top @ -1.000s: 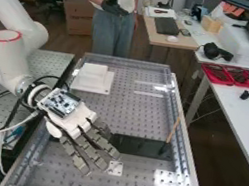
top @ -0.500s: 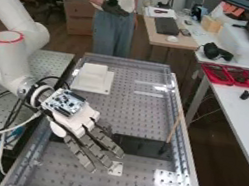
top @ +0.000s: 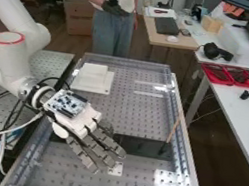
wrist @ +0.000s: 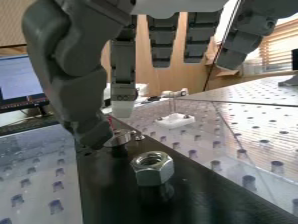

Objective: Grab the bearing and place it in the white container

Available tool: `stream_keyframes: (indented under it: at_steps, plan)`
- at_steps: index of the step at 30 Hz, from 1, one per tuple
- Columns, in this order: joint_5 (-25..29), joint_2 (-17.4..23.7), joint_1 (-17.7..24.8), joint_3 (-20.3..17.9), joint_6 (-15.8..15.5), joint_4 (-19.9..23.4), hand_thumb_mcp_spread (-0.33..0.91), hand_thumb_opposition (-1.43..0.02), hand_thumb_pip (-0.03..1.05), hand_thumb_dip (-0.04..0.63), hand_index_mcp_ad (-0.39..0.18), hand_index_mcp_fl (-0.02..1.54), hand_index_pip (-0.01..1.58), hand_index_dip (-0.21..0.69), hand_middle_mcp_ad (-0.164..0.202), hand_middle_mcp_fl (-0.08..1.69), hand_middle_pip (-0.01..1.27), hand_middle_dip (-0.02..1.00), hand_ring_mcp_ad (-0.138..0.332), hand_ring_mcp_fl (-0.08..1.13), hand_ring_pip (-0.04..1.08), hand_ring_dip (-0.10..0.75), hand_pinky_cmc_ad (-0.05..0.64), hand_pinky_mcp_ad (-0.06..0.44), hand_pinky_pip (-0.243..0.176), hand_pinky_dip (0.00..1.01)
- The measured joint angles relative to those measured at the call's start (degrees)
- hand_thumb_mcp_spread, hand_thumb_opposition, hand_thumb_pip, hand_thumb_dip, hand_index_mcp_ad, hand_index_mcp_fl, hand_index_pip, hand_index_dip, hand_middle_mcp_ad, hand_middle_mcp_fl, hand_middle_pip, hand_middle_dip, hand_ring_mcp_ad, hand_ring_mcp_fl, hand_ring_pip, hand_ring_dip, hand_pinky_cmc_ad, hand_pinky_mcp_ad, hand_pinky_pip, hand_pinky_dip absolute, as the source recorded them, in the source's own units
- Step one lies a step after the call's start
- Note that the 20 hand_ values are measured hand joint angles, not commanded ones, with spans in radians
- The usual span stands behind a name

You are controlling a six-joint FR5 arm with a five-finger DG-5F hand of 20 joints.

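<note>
Over the black plate's [top: 142, 148] edge, the outstretched hand [top: 78, 124]

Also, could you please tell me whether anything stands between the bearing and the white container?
Nothing visible does: from the dark strip where the bearing stands to the white container, I see no obstacle, though the hand hides part of that stretch.

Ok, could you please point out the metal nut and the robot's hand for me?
Metal nut [wrist: 151, 175]: wrist view, on its side.
Robot's hand [top: 79, 125]: high view, on its white back.
</note>
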Motion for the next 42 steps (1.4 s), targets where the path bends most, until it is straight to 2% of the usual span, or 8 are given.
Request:
stream_keyframes:
  at_steps: [21, 42]
  plan:
    - [0.1, -0.6, -0.1, 0.1, -0.7, 0.2, 0.48, -0.86, 0.56, 0.316, -0.122, 0.1, 1.39, 0.241, 0.068, 0.02, 0.15, 0.16, 0.129, 0.01, 0.1, 0.042, 0.347, 0.239, -0.061, 0.14]
    - [-0.3, -1.0, -0.2, 0.8, -0.8, -0.9, 0.49, -0.86, 0.52, 0.3, -0.122, 0.15, 1.39, 0.241, 0.068, 0.02, 0.14, 0.16, 0.126, 0.01, 0.1, 0.042, 0.347, 0.239, -0.061, 0.14]
